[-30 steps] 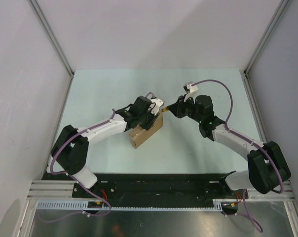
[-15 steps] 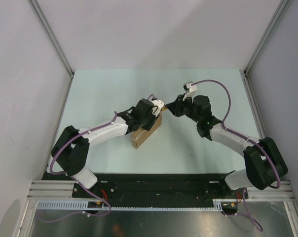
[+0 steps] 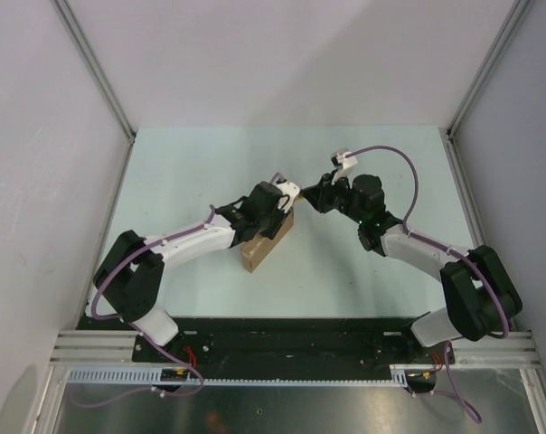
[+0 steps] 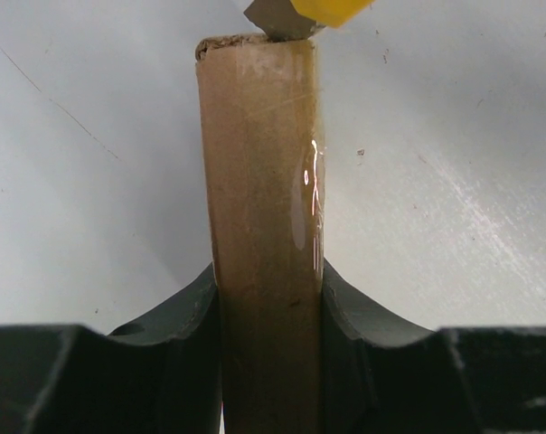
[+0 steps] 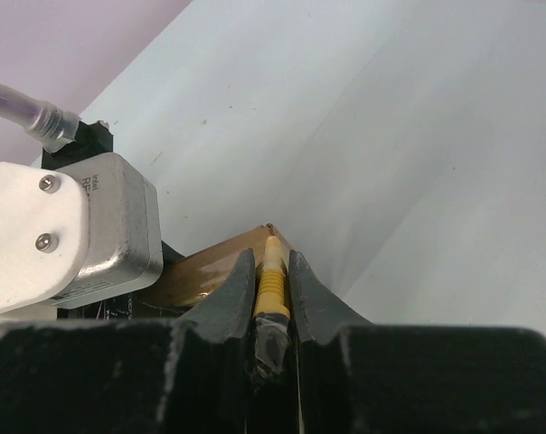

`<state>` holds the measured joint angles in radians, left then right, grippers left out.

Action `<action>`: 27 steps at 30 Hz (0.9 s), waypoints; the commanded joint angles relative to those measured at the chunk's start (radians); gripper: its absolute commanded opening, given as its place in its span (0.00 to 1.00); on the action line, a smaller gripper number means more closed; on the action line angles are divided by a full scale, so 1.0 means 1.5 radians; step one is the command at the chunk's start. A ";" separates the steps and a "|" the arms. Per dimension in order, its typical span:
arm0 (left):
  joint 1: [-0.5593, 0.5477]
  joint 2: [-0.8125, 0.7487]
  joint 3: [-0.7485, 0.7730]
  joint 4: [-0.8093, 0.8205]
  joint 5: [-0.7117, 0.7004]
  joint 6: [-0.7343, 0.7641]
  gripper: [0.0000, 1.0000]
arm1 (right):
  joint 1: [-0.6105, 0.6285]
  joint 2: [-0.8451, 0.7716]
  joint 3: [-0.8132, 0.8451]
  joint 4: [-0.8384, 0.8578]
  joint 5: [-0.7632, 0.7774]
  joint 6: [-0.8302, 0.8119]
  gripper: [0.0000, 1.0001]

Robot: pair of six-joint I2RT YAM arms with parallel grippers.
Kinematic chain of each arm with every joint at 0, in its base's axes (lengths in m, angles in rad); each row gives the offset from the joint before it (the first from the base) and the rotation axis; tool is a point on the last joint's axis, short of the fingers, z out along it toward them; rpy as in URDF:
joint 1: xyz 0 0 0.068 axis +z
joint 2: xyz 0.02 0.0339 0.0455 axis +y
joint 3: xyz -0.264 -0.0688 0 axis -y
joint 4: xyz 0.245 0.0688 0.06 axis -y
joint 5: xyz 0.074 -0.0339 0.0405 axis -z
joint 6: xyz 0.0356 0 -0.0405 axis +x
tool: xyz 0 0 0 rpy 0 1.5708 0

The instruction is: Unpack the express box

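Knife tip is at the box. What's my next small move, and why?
Probably draw the knife slowly along the taped edge of the box: the right gripper has the blade tip at its far corner, and the left gripper clamps it steady.

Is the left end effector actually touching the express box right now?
Touching. In the left wrist view, the left end effector clamps the express box: both fingers press flat against its sides, with no gap.
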<state>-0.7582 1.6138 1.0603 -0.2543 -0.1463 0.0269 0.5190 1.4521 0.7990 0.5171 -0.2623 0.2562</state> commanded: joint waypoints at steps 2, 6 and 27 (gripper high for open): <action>-0.026 0.041 -0.046 -0.095 0.033 0.044 0.11 | 0.022 0.014 0.008 0.070 -0.047 0.009 0.00; -0.026 0.043 -0.046 -0.096 0.030 0.043 0.10 | 0.022 0.010 0.015 0.072 -0.050 0.013 0.00; -0.024 0.054 -0.012 -0.097 -0.024 0.023 0.17 | -0.044 -0.139 0.033 -0.086 0.174 0.112 0.00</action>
<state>-0.7910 1.6234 1.0645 -0.2485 -0.1825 0.0380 0.4656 1.2526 0.8066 0.4763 -0.1318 0.3595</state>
